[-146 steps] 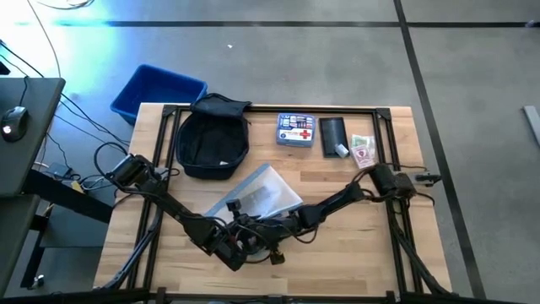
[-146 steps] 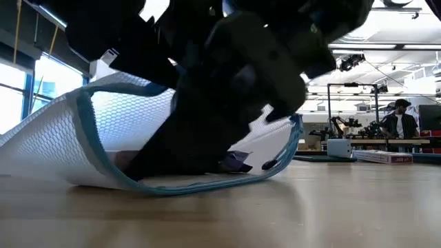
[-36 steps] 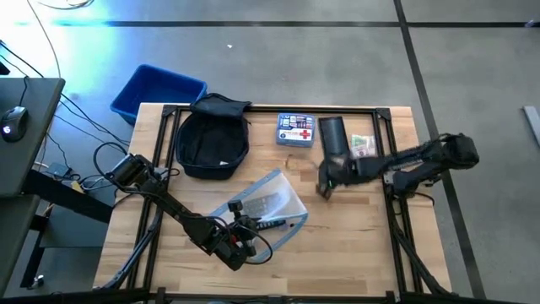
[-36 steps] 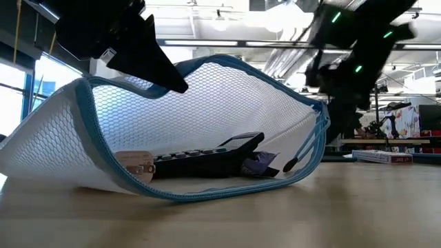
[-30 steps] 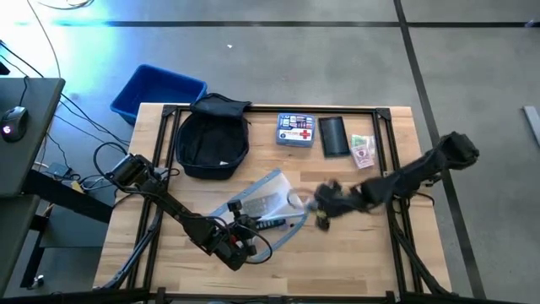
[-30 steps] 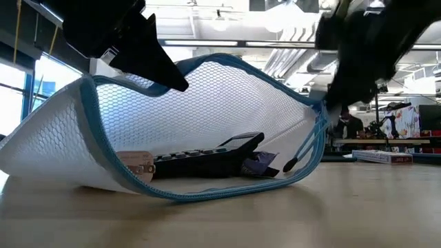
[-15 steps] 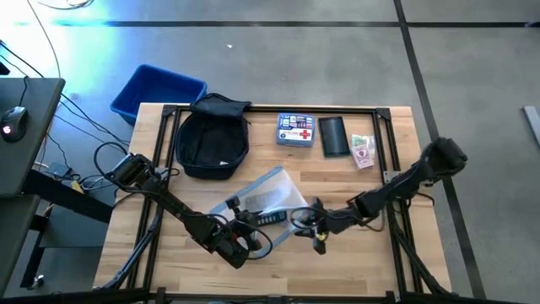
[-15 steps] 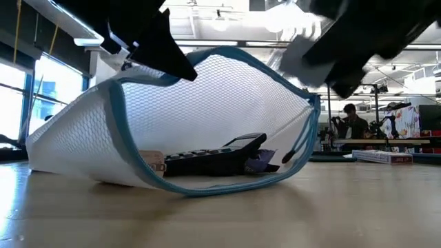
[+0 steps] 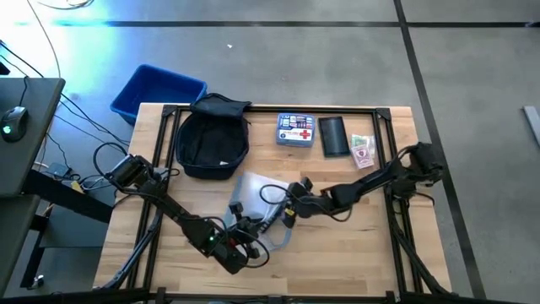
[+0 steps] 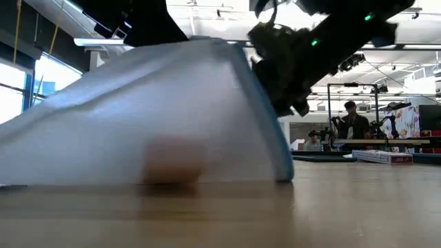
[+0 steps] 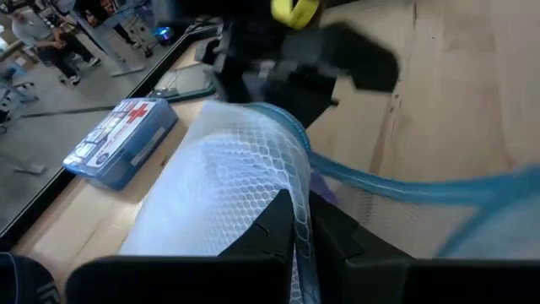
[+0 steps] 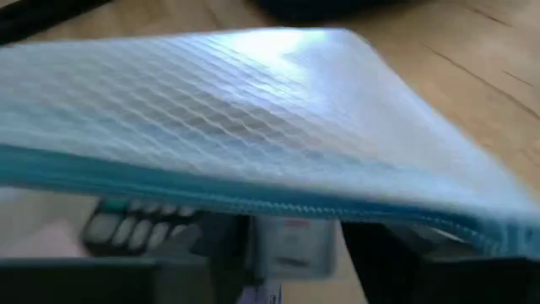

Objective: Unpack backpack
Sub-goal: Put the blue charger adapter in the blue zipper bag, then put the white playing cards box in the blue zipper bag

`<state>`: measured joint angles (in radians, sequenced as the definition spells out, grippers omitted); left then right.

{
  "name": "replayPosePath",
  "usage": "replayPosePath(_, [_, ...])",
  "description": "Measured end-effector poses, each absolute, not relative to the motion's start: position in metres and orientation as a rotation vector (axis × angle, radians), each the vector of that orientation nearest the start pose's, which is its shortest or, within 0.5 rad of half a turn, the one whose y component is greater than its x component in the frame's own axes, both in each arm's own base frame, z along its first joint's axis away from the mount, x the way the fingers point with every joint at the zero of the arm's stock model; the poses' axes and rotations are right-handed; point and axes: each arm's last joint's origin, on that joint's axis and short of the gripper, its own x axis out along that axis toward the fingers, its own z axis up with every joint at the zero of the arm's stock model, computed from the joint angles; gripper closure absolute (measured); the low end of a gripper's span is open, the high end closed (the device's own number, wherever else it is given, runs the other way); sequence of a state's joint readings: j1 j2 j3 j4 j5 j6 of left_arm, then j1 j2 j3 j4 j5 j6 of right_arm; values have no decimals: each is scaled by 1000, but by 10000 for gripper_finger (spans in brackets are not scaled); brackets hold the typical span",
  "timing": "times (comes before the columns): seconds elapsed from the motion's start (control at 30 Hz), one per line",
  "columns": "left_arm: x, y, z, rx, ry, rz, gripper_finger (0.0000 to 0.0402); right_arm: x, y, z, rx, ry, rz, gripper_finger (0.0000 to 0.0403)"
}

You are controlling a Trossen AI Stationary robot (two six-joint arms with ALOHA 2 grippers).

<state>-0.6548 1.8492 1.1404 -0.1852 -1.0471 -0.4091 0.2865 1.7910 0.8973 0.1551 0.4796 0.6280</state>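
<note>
You will find the dark navy soft fabric backpack [image 9: 213, 141] at the far left of the wooden counter [image 9: 354, 245], apart from both arms. The left gripper [image 9: 239, 230] is clenched on the edge of the white mesh pouch with blue zipper trim [image 9: 257, 201]. The right gripper [image 9: 288, 203] sits at the pouch's open mouth, fingers parted, grasping nothing visible.

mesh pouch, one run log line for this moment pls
mesh pouch: mid-table, mouth open | left hand: shut on pouch edge | right hand: at pouch mouth, open | backpack: far left, untouched
</note>
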Motion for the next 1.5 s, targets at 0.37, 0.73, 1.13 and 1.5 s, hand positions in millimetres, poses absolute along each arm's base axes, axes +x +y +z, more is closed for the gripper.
replayPosePath(0.37, [307, -205, 178, 288, 513, 457, 402, 345, 88, 147, 236, 581, -311, 173])
replayPosePath(0.73, [301, -202, 170, 349, 667, 351, 402, 323, 120, 159, 146, 732, -12, 198])
replayPosePath(1.13, [300, -201, 169, 365, 682, 355, 402, 344, 95, 120, 188, 722, -185, 247])
replayPosePath(1.5, [300, -201, 169, 362, 683, 351, 402, 344, 98, 131, 226, 707, -102, 265])
